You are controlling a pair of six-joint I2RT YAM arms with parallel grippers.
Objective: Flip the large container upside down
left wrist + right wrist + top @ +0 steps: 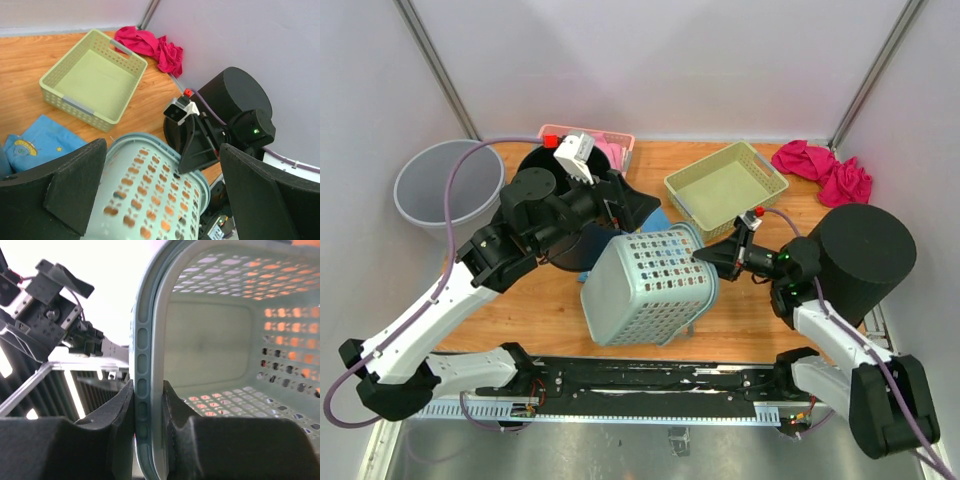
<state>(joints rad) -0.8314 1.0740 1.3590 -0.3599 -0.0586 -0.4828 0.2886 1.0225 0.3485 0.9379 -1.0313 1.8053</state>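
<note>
The large container is a light blue perforated basket (645, 285), tipped on its side in the air above the wooden table with its opening facing right. My right gripper (705, 258) is shut on its rim; in the right wrist view the two pads clamp the rim (142, 390) and the basket's inside (215, 340) fills the right half of the frame. My left gripper (638, 208) is open and empty, hovering just above the basket's far upper side. In the left wrist view the wide-apart fingers straddle the basket (150, 195) without touching it, and the right gripper (197, 150) shows at the rim.
A pale green tray (725, 185) sits behind the basket, with a red cloth (825, 170) at the back right. A blue cloth (655, 220) lies between tray and basket. A grey bin (445, 185), a pink basket (605, 140) and a black cylinder (865, 255) stand around.
</note>
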